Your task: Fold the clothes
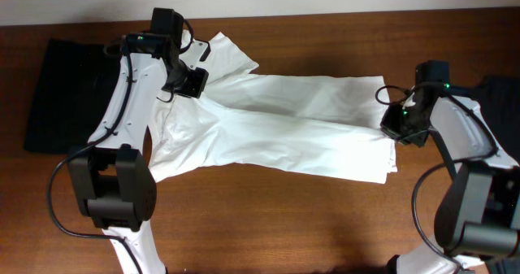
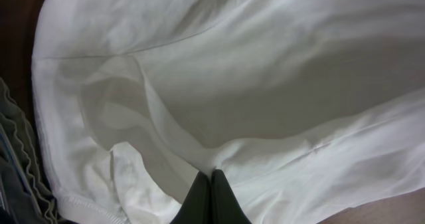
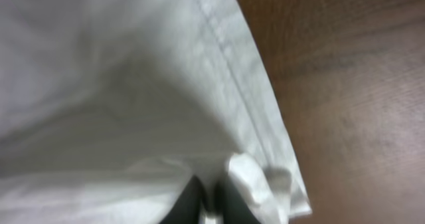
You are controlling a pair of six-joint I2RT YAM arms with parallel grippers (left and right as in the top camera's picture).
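My left gripper (image 2: pixel 211 196) is clamped tight on a raised fold of the white T-shirt (image 1: pixel 276 128), at the shirt's left end, toward the far edge of the table (image 1: pixel 325 225). My right gripper (image 3: pixel 211 203) sits at the shirt's hem, on the right end. Its fingers look just slightly apart with bunched hem right beside them, and honestly I can't tell if any cloth is pinched there. The shirt itself lies stretched across the middle of the table, a bit rumpled, with one sleeve poking toward the far edge. A black garment (image 1: pixel 61 87) lies flat by the left edge, and another dark one (image 1: pixel 500 91) by the right edge.
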